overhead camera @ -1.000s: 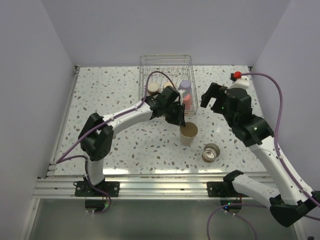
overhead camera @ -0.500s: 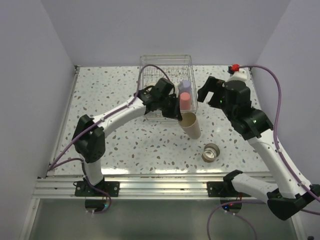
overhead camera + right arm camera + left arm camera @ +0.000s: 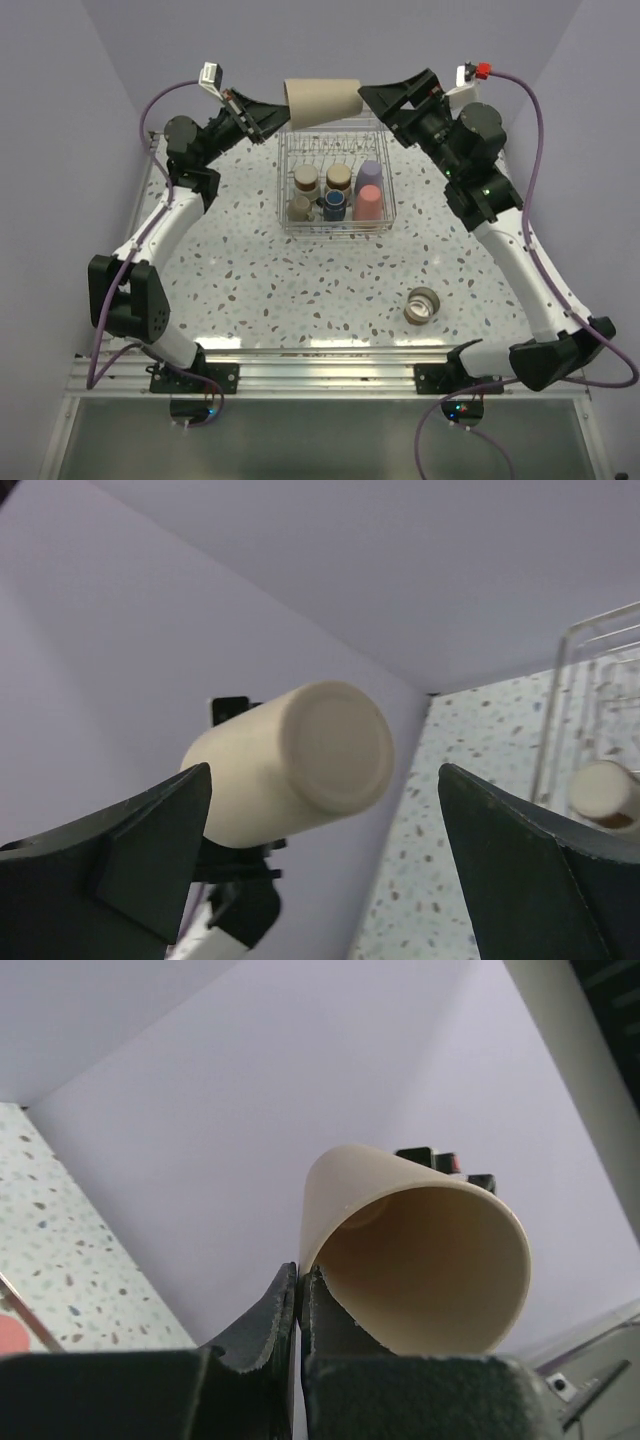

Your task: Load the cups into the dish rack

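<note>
Top external view has the left pincer (image 3: 270,113) raised off the desk (image 3: 220,250) just left of the dish rack's (image 3: 335,229) far edge, its fingers squeezed together on the rim wall of the tan cup (image 3: 322,100); the cup lies on its side in the air over that far edge, mouth toward the left arm and flat base toward the right arm. The right pincer (image 3: 386,104) hangs just right of the rack's far edge with its fingers spread wide and nothing between them, facing the cup's base without touching it. Inside the rack stand the lavender cup (image 3: 371,172) and the coral-pink cup (image 3: 367,203) along its right side, a dark mug (image 3: 333,206) at its middle, and three metal cups (image 3: 306,178) toward its left. One more metal cup (image 3: 422,305) sits on the desk, well apart from the rack, off its near right corner
</note>
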Tool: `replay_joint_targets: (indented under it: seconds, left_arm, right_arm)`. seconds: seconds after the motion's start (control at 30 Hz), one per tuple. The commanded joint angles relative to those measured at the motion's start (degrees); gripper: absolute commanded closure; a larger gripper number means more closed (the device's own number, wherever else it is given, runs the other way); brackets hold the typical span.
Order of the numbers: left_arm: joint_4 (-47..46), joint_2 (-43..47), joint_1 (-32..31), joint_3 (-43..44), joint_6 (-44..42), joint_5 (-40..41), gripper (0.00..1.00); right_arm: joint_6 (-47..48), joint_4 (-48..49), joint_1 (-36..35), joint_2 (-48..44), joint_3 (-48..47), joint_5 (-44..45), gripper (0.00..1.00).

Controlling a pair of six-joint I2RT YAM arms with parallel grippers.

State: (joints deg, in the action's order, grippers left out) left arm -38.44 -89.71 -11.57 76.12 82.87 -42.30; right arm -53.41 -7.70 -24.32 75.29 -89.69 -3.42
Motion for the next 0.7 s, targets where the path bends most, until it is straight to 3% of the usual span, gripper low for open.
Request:
replay_joint_targets:
  seconds: [0.0,0.13,0.47,0.57,0.6,0.67]
  left_arm:
    - [-20.2,-1.3,0.0,-0.4,14.6,-2.4,1.0]
    - [-23.7,-2.3,0.0,-0.4,16.6,-0.3,1.0]
    - [-26.2,-3.4,-0.5,-1.3,16.7,5.7,1.0]
    - [-25.1,-4.1,-1.0,-0.8,16.0,6.2,1.0]
    - [-25.0,-4.2,-1.3,-0.8,15.9,6.2,1.0]
    - [-24.1,-4.3,-1.4,-1.0,15.6,6.0,1.0]
  right_arm:
    - [-16.6,22.5,0.1,3.9,2.1,-8.5,0.01]
    - [-22.9,29.5,0.0,8.7,1.6,-10.5,0.02]
    - [-23.1,28.5,-1.6,13.6,-4.4,-10.3,0.02]
    - [-23.1,28.4,-2.8,15.0,-5.5,-10.4,0.14]
    - [-23.0,28.4,-2.9,15.3,-5.6,-10.1,0.26]
    - [-22.8,27.9,-3.4,15.8,-6.1,-10.0,0.39]
